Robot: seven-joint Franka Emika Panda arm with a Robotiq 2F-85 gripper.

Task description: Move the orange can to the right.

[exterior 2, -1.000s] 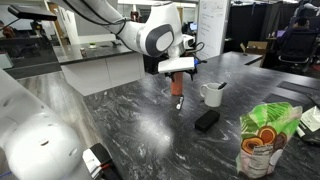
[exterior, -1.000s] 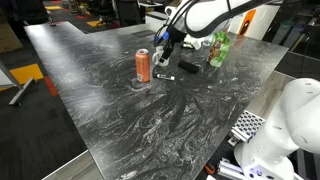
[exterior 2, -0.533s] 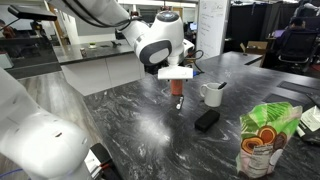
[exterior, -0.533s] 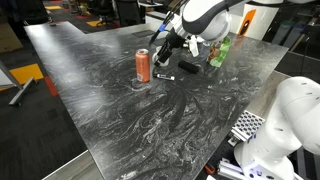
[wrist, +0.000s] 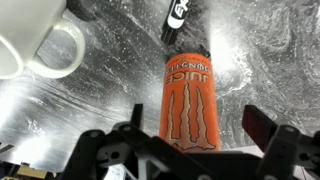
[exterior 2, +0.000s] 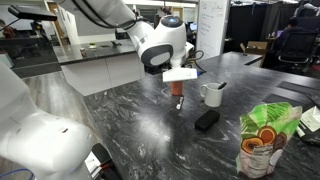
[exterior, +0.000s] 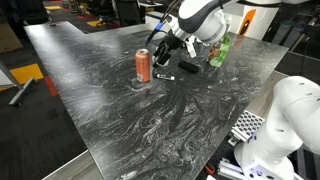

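Note:
The orange can (exterior: 143, 65) stands upright on the dark marbled table (exterior: 150, 120). In an exterior view it (exterior 2: 178, 91) shows just below the gripper, partly hidden by it. In the wrist view the can (wrist: 190, 100) lies between the two black fingers, with a gap on each side. My gripper (wrist: 199, 122) is open and empty. It hovers close beside and above the can in both exterior views (exterior: 160, 53) (exterior 2: 179, 76).
A white mug (exterior 2: 212, 94) (wrist: 35, 45) stands close to the can. A black marker (exterior: 164, 77) (wrist: 175, 20) and a black block (exterior: 189, 68) (exterior 2: 207, 120) lie nearby. A green-and-orange bag (exterior 2: 265, 140) is in the foreground.
The wrist has turned and shifted a little by the can. The can and the other objects have not moved.

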